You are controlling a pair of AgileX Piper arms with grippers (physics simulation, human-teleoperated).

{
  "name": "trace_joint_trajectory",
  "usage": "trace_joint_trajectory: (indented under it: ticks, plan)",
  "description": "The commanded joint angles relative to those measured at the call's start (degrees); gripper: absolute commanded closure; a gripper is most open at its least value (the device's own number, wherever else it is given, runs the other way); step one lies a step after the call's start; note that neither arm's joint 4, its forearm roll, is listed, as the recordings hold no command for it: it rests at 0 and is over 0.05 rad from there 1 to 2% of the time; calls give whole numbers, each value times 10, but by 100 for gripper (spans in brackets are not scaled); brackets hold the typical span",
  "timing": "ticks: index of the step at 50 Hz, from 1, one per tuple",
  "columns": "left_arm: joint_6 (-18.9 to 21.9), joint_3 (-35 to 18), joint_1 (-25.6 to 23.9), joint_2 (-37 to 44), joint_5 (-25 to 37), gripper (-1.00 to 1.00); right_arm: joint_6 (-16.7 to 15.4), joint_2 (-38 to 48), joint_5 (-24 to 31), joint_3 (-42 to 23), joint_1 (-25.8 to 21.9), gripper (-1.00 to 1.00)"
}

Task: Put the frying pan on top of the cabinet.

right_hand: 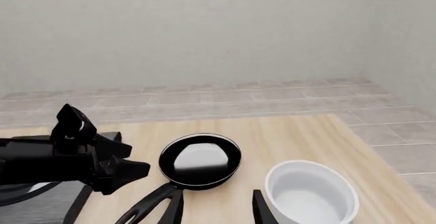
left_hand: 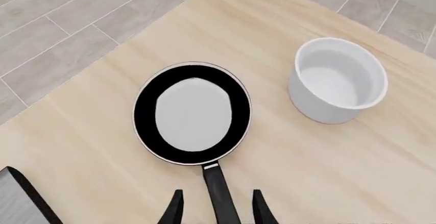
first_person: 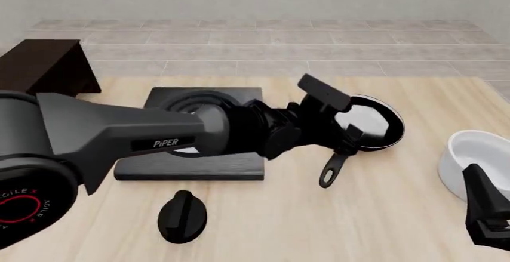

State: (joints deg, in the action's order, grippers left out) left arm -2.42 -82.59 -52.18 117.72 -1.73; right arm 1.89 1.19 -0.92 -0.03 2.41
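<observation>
The frying pan point(left_hand: 194, 113) is a small black pan with a whitish inside, lying flat on the wooden table. Its handle point(left_hand: 221, 198) runs back between the two fingers of my left gripper point(left_hand: 218, 193), which is open and straddles the handle without closing on it. In the front view the left gripper point(first_person: 348, 138) hangs over the near rim of the pan point(first_person: 373, 122). The dark cabinet point(first_person: 48, 65) stands at the far left, off the table's corner. My right gripper point(first_person: 486, 211) is open at the near right, holding nothing.
A white bowl point(first_person: 478, 163) stands right of the pan, close to the right gripper. A flat black stove plate point(first_person: 191, 163) lies mid-table under the left arm, and a black knob point(first_person: 183, 215) lies in front of it. The table's right edge is close to the bowl.
</observation>
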Motion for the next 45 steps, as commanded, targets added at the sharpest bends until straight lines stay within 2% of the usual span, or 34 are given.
trace_joint_trajectory:
  ticks: [1, 45]
  plan:
    - [0, -3, -1, 13, 0, -100, 3, 0, 0, 0, 1, -100]
    - [2, -16, -4, 57, -10, -100, 8, 9, -9, 0, 2, -100]
